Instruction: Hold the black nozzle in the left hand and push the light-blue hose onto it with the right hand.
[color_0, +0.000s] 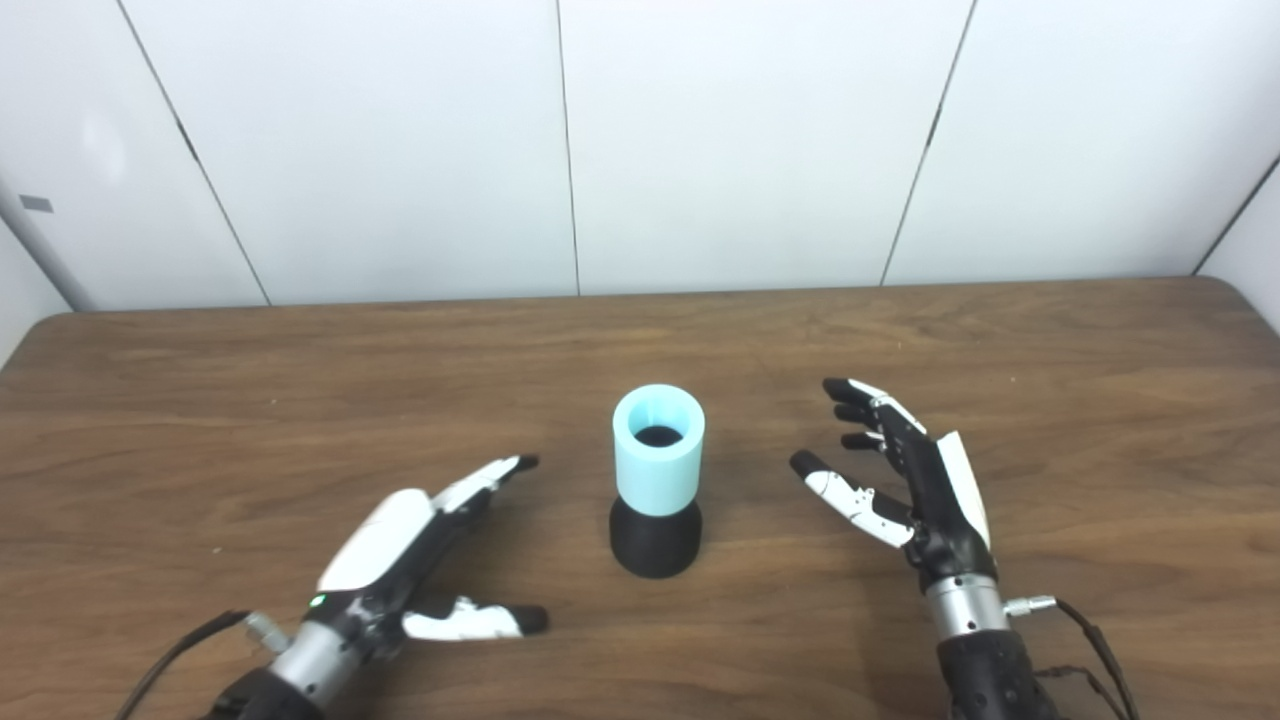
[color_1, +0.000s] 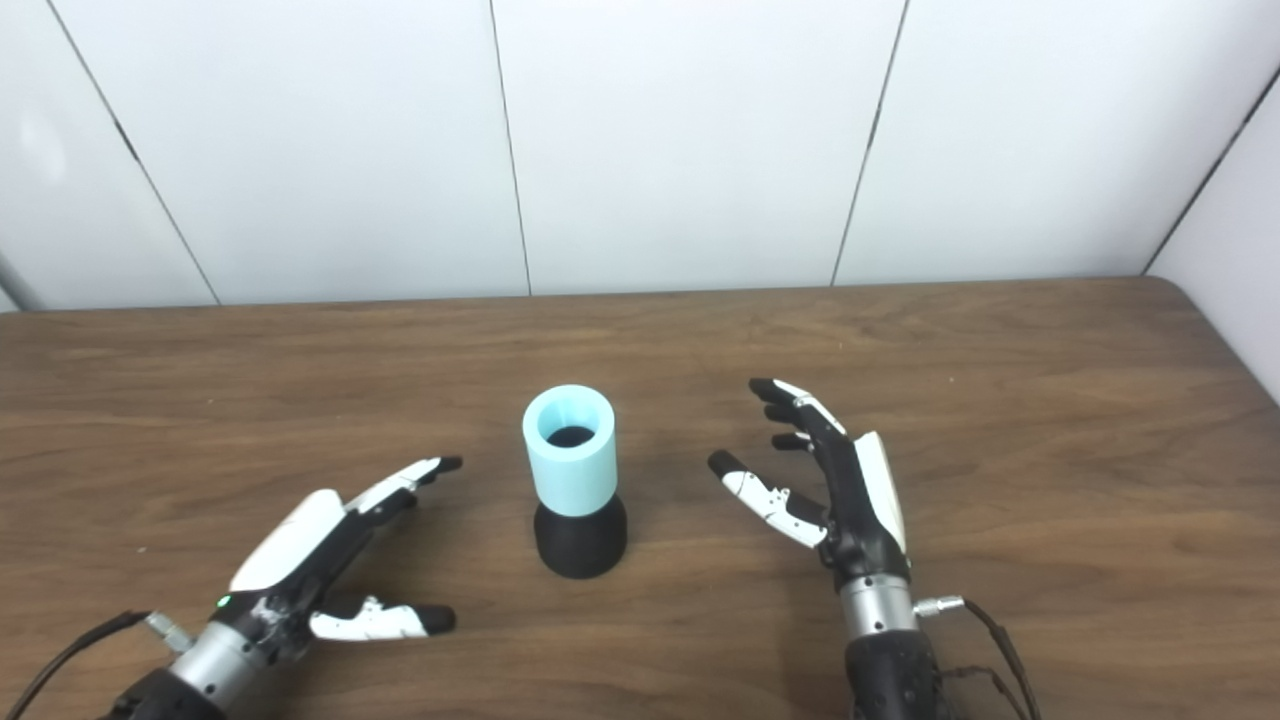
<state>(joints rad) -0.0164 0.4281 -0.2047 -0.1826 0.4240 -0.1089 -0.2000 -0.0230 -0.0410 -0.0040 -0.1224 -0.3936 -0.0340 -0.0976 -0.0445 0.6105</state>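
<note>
A black nozzle (color_0: 655, 540) stands upright in the middle of the wooden table (color_0: 200, 400). A short light-blue hose piece (color_0: 658, 450) sits on top of it, its open end facing up. My left hand (color_0: 420, 555) lies low to the left of the nozzle, fingers spread and holding nothing. On the other side my right hand (color_0: 905, 480) is raised with the palm toward the hose, fingers apart, also holding nothing. Neither hand touches the nozzle or the hose.
White wall panels (color_0: 570, 150) rise behind the table's far edge. Cables (color_0: 1095, 640) trail from both wrists near the bottom of the picture.
</note>
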